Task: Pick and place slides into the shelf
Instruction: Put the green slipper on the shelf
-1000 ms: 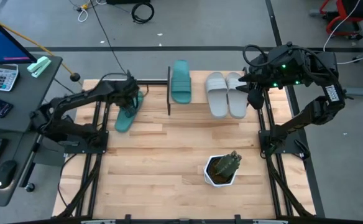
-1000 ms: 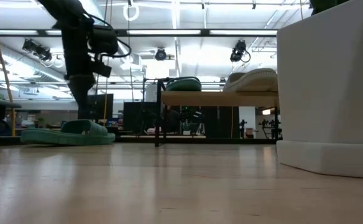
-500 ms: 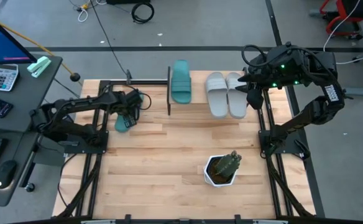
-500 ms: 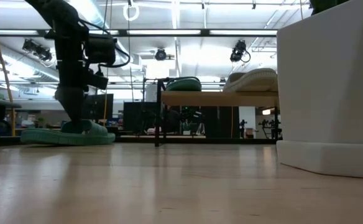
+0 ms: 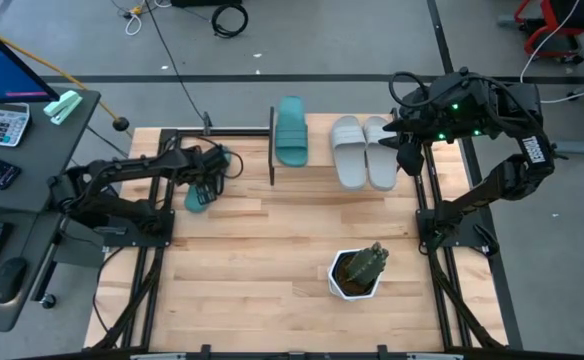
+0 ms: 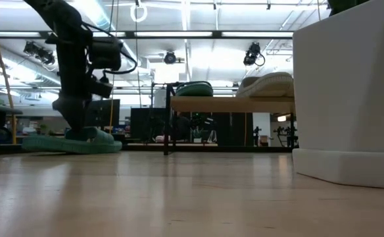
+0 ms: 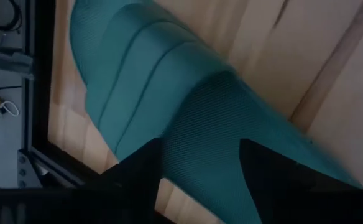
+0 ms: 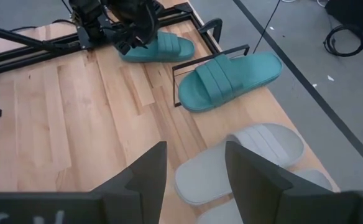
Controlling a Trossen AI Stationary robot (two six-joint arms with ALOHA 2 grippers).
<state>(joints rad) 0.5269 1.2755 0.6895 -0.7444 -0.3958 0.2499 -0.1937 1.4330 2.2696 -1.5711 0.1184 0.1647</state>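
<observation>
Left tool (image 5: pixel 208 183) spread astride teal slide (image 7: pixel 169 112), right tool (image 8: pixel 194 171) parted, empty, no legible writing

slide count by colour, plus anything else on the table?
Teal-green soft slides: 2 (one on the tabletop, one on the shelf)
Light grey soft slides: 2
White potted plant: 1
Total: 5
</observation>
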